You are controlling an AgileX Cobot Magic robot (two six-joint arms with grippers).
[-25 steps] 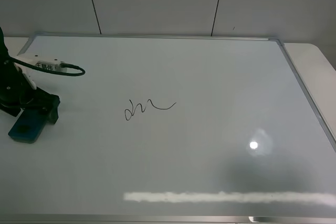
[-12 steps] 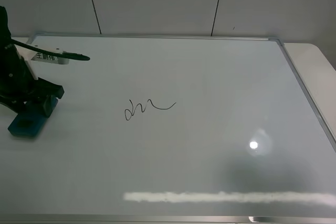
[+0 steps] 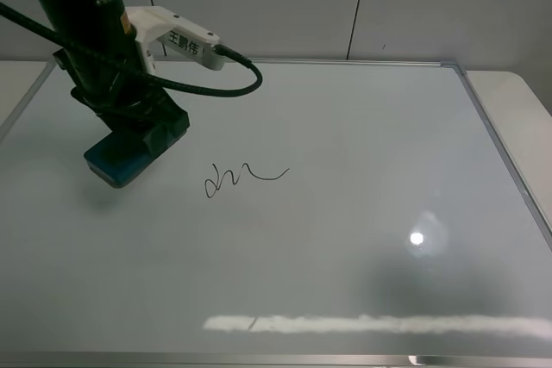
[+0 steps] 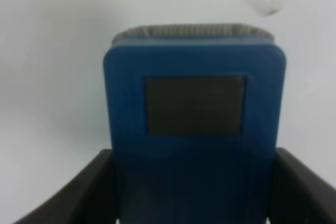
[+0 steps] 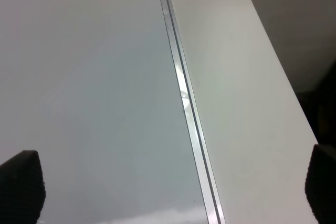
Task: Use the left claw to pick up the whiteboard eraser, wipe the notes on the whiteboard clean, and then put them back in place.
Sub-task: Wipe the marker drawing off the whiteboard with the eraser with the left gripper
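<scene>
Bright overhead light glares on the whiteboard (image 3: 345,152); left wrist view blurred.

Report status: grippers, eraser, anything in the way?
Left claw shut on whiteboard eraser, left of the notes. Right gripper open, over whiteboard edge. Notes unwiped; nothing between.

Teal whiteboard eraser (image 3: 121,159) tilted over whiteboard (image 3: 362,170), left of notes (image 3: 228,180)
</scene>
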